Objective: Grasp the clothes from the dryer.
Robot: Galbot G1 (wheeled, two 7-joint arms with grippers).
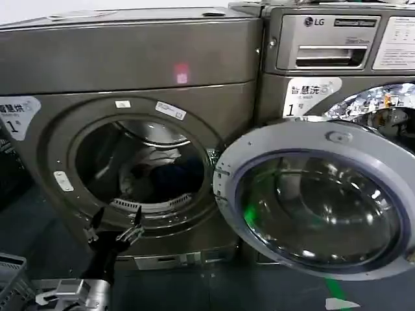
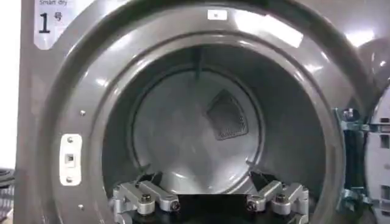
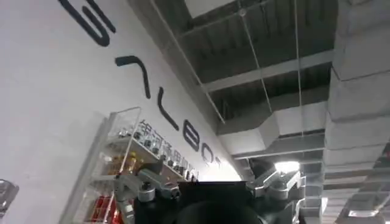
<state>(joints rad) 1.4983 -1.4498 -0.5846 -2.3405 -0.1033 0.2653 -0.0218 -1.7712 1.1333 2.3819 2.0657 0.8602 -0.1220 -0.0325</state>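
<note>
1. The step in hand looks like the approach: the left gripper [image 1: 117, 227] hovers just before the lower rim of the dryer [image 1: 130, 58] opening, its jaws released and holding nothing.
2. The right gripper [image 3: 210, 185] points up toward a wall and ceiling, away from the work; its jaws are open.
3. The next move calls for reaching forward through the round opening, over the rim, and lowering to the clothes [image 1: 165, 175] before clenching.
4. The dryer stands at the left, bronze-grey, with a small pink light on its top panel. Its door [image 1: 318, 201] is swung open to the right.
5. The clothes lie inside the drum, a dark heap with some pale cloth, toward the right of the opening.
</note>
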